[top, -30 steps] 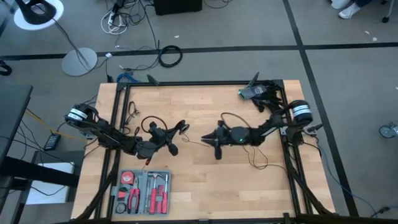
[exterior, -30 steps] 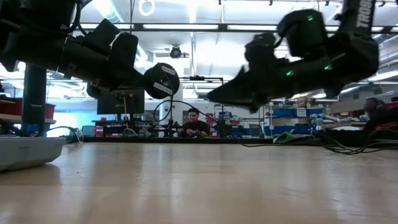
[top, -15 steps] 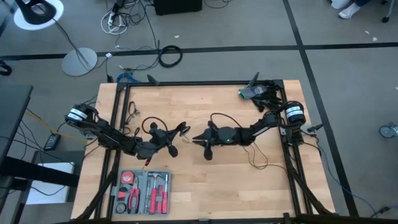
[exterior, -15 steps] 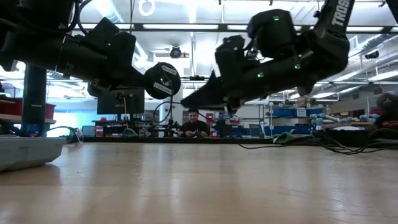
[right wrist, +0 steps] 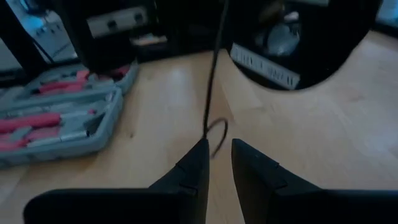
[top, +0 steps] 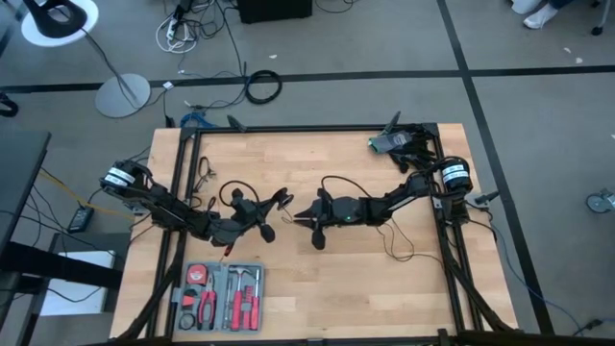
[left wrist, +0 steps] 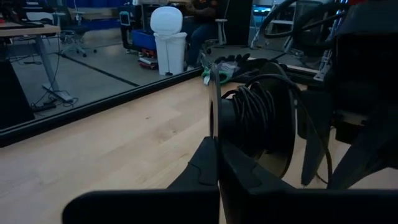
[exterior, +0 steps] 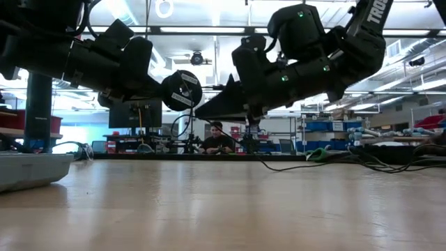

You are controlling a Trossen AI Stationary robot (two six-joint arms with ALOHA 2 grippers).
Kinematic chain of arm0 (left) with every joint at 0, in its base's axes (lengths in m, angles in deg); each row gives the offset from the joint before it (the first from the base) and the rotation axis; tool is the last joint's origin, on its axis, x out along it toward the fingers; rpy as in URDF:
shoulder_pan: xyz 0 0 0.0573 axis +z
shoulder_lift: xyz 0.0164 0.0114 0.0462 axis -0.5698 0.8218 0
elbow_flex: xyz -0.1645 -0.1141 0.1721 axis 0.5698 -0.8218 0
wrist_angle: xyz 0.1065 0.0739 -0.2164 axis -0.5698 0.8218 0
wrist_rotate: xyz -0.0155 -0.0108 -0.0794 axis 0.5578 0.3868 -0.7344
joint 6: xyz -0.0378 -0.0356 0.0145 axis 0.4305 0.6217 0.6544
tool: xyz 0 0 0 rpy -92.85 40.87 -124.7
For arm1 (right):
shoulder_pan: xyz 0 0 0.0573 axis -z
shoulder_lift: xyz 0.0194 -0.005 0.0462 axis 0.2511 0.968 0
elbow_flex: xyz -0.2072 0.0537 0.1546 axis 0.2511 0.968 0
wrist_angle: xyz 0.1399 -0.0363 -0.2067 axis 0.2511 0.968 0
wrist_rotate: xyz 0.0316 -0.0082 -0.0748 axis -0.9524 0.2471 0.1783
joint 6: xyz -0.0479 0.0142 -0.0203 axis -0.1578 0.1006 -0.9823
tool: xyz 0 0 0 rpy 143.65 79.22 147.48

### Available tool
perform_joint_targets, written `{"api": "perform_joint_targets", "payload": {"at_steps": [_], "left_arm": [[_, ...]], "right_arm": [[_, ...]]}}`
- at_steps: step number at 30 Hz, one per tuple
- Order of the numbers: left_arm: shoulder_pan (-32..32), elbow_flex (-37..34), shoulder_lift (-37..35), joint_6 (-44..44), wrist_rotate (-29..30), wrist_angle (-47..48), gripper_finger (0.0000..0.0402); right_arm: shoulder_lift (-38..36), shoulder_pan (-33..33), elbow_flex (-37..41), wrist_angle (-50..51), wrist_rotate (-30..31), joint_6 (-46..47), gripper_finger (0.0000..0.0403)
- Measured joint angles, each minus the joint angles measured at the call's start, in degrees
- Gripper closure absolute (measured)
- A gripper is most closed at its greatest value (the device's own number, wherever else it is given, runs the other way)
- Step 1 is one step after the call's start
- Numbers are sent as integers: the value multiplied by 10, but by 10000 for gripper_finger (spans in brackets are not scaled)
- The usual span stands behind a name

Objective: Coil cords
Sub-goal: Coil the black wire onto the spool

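High view showed me holding both arms over the middle of the pale wooden table (top: 384,279), above the long thin black cord (top: 338,182) and its small round black puck (exterior: 182,90). My left gripper (top: 267,213) was fully shut, its fingers pinching the puck's flat edge, with turns of cord already bunched around the hub. My right gripper (top: 306,219), just right of the left, had its fingers nearly together on the strand running toward the puck; the rest trailed in a slack loop to the table's right side. I judged the cord light, limp and springy, likely to slide through a loose pinch, so hold it close to the puck. A grey tray of red-handled tools (top: 221,295) lay near the front left.
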Motion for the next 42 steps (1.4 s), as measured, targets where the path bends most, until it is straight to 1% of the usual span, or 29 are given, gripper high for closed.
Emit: {"api": "perform_joint_targets", "payload": {"at_steps": [3, 7, 10, 15, 17, 20, 21, 25, 28, 29, 31, 34, 36, 39, 42], "left_arm": [[0, 0, 0, 0, 4, 0, 401], [0, 0, 0, 13, 24, -6, 401], [0, 0, 0, 15, 30, -29, 401], [3, 0, 0, 14, 31, -53, 401], [3, 0, 0, 14, 31, -54, 401], [3, 0, 0, 13, 31, -61, 401], [3, 0, 0, 13, 32, -65, 401], [3, 0, 0, 9, 42, -81, 401], [3, 0, 0, -11, 44, -107, 401], [3, 0, 0, -19, 44, -117, 401], [3, 1, 0, -33, 46, -138, 401], [3, 1, 0, -48, 47, -156, 401], [3, 1, 0, -49, 48, -155, 401], [5, 2, 0, -48, 56, -155, 401], [7, 2, 0, -48, 60, -155, 401]], "right_arm": [[0, 0, 0, -16, 0, 0, 332], [0, -5, 0, 3, 0, -5, 333], [0, -5, 0, 9, 0, -5, 335], [0, -5, 0, 9, 20, -5, 338], [0, -5, 0, 8, 21, -5, 349], [0, -5, 0, 18, 21, -4, 388], [0, -5, 0, 26, 21, -3, 395], [0, -5, 0, 38, 21, 10, 400], [20, -5, -11, 28, 20, 22, 401], [32, -5, -20, 29, 13, 25, 401], [67, -5, -57, 30, -21, 25, 401], [127, -12, -116, 65, -70, 17, 401], [157, -18, -150, 81, -74, 11, 402], [178, -25, -193, 74, -108, -13, 402], [179, -26, -217, 101, -128, -46, 402]]}}
